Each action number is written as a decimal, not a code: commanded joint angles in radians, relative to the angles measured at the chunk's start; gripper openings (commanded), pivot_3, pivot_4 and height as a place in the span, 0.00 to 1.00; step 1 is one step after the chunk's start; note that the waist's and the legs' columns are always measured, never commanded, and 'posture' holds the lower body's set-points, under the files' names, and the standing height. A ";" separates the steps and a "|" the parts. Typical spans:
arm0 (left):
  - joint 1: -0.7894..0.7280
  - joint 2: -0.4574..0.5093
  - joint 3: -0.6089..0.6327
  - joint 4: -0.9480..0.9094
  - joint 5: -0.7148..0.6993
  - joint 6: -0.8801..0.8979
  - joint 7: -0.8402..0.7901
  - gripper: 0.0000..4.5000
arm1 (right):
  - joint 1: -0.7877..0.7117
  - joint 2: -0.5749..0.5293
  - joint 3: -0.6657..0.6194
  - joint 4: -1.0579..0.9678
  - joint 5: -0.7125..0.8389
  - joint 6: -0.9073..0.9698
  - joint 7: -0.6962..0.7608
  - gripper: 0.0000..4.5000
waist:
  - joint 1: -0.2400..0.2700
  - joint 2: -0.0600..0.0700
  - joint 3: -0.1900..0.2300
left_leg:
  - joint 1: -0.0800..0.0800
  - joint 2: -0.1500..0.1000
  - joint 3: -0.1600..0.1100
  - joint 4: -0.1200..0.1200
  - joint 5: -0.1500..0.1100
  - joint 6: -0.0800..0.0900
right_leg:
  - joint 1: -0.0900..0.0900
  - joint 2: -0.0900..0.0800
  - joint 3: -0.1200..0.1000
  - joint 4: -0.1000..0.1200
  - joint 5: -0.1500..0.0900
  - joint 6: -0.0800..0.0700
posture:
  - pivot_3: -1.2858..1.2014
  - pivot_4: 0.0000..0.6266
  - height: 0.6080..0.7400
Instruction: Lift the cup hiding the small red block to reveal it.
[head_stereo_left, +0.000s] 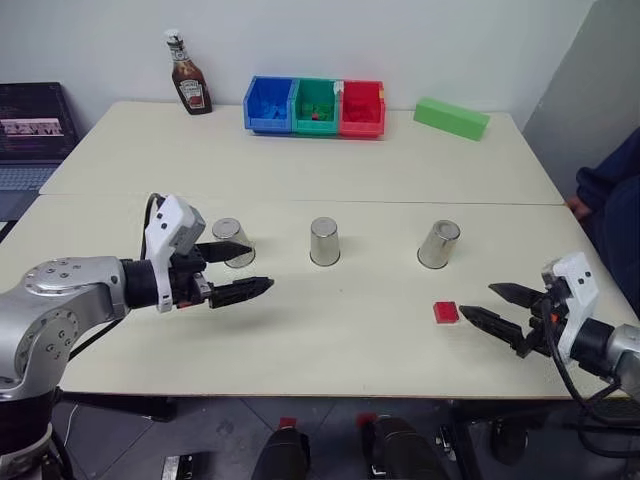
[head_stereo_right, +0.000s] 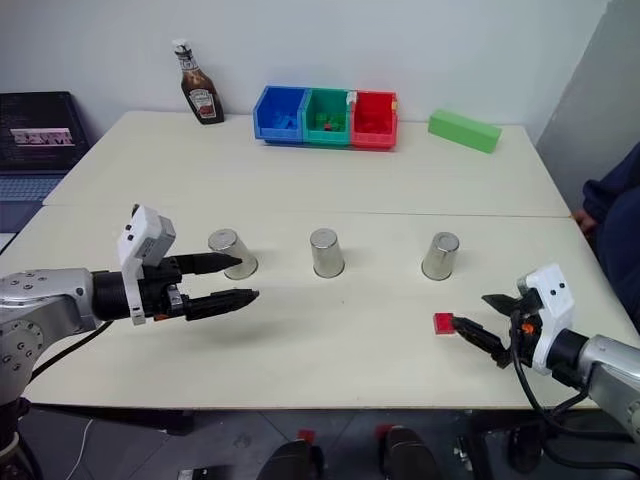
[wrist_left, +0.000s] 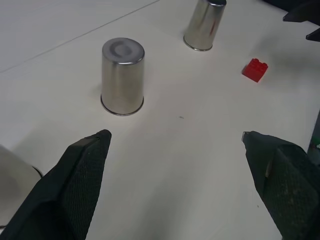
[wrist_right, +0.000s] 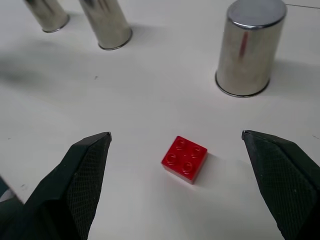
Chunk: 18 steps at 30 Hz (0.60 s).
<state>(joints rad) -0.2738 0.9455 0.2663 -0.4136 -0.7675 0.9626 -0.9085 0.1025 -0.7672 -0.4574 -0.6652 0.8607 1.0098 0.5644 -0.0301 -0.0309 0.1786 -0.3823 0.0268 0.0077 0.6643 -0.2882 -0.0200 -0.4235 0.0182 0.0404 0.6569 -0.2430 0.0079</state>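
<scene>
The small red block (wrist_right: 184, 159) lies bare on the table (head_stereo_left: 330, 330) just ahead of the wide-open, empty right pincer (head_stereo_left: 492, 305). Beyond it stands the nearest cup (wrist_right: 249, 49), upturned: light, rigid, slippery steel, probably best pinched across its sides. The left pincer (head_stereo_left: 244, 268) gapes empty too.

Bright even room light, soft shadows under the cups (head_stereo_left: 324, 241), faint glare on metal, everything sharp

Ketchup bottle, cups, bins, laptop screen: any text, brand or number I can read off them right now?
Ketchup bottle: has a label, too small to read.
Laptop screen: shows a pale band, too blurred to read.
Three silver cups: plain, no markings.
Coloured bins, green block, small red block: no text.
</scene>
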 joint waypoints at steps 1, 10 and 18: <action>-0.032 0.001 0.002 0.005 -0.007 -0.032 -0.011 1.00 | 0.003 -0.006 -0.032 -0.035 0.027 -0.018 -0.006 0.99 | 0.000 0.000 0.000 | 0.000 0.000 0.000 0.000 0.000 0.000 | 0.000 0.000 0.000 0.000 0.000 0.000 | 0.52 0.24 1.00; -0.049 0.004 -0.020 0.035 -0.003 -0.040 -0.026 1.00 | 0.022 0.013 -0.042 -0.058 0.050 -0.023 -0.055 0.99 | 0.000 0.000 0.000 | 0.001 0.000 0.000 0.000 0.000 0.000 | 0.000 0.000 0.000 0.001 0.000 0.000 | 0.52 0.24 1.00; -0.006 -0.012 0.018 0.067 0.035 -0.113 -0.008 1.00 | 0.053 0.047 -0.073 -0.094 0.056 -0.052 -0.089 0.99 | 0.000 0.000 0.000 | 0.001 0.000 0.000 0.001 0.000 0.000 | 0.000 0.000 0.000 0.002 0.000 0.000 | 0.52 0.24 1.00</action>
<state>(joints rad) -0.2975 0.9366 0.2428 -0.3488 -0.7459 0.8853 -0.9250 0.1500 -0.7294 -0.4928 -0.7121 0.8890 0.9905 0.4800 -0.0303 -0.0313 0.1787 -0.3811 0.0267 0.0082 0.6649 -0.2881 -0.0202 -0.4232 0.0179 0.0409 0.6588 -0.2428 0.0081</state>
